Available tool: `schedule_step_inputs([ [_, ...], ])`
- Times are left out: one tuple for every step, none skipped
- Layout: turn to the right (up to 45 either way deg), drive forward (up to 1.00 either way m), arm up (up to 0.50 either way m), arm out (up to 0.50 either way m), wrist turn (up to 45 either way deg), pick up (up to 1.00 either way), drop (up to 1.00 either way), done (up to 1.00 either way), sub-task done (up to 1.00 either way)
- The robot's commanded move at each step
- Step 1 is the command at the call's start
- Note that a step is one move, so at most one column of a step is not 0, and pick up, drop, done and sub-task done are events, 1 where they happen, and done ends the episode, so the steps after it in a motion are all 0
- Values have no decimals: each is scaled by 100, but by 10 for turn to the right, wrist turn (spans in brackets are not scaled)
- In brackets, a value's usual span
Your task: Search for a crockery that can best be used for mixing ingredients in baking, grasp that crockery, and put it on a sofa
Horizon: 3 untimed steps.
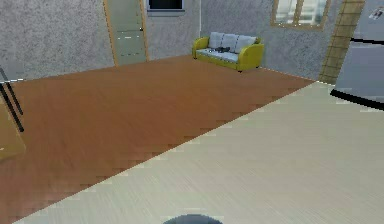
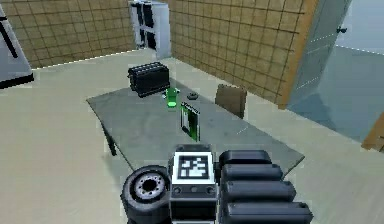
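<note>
Worktop (image 2: pixel 130 112) carries a small dark thing (image 2: pixel 192 97) by a green cup (image 2: pixel 171 96), well beyond my claw (image 2: pixel 148 192); whether that holds anything, I cannot tell.

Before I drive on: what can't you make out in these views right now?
- Arm side view: small dark thing beside the green cup on the table, too small to name.
- Arm side view: the gripper, far end unclear at the bottom edge; cannot tell whether it holds anything.
- Forward view: grey appliance, cut off by the right edge.
</note>
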Motion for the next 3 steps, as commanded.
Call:
schedule_step_inputs([
  [0,30,0,0,0,0,0,0,0],
  [0,100,0,0,0,0,0,0,0],
  [30,0,0,0,0,0,0,0,0],
])
